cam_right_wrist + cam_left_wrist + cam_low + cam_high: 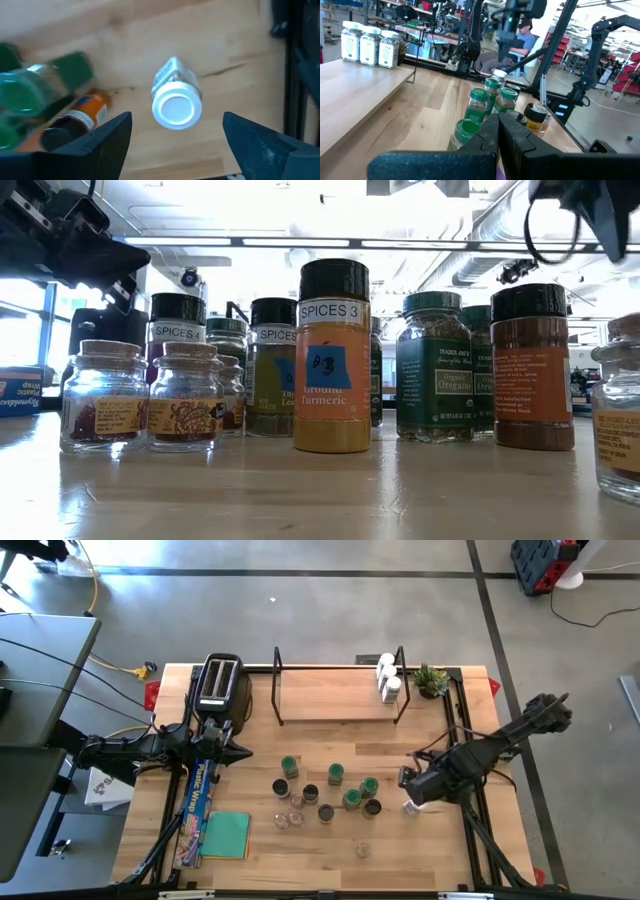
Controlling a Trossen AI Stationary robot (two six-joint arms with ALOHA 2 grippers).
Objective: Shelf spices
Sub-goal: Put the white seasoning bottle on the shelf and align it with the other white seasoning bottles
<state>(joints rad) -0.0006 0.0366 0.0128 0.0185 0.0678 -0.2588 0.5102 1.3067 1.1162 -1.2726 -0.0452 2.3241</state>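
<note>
The right arm reaches in from the table's right edge, its wrist bent down so the right gripper [177, 132] hangs over a white-lidded spice jar [176, 97] standing alone on the wood near that edge. Its fingers [107, 135] are spread wide on either side of the jar, touching nothing. The left arm lies low along the left side, just in front of the black-and-silver toaster [218, 682]; the left gripper [497, 131] is closed tight and empty, pointing across the table toward the jars.

Labels are readable only from the low view: a dark-lidded jar marked "SPICES 3" and "Ground Turmeric" [332, 360] with a blue sticker, a green-lidded "Organic Oregano" jar [432, 370], and two more jars behind lettered "SPICES". Small clear glass jars [103, 395] stand at that view's left.

From overhead, the main cluster of spices [330, 790] sits mid-table, in front of the shelf [335, 695]. Three white-lidded jars [387, 678] already stand at the shelf's right end, beside a small potted plant [432, 680]. The left wrist view alone shows a seated person [520, 42] in the room beyond the table.
</note>
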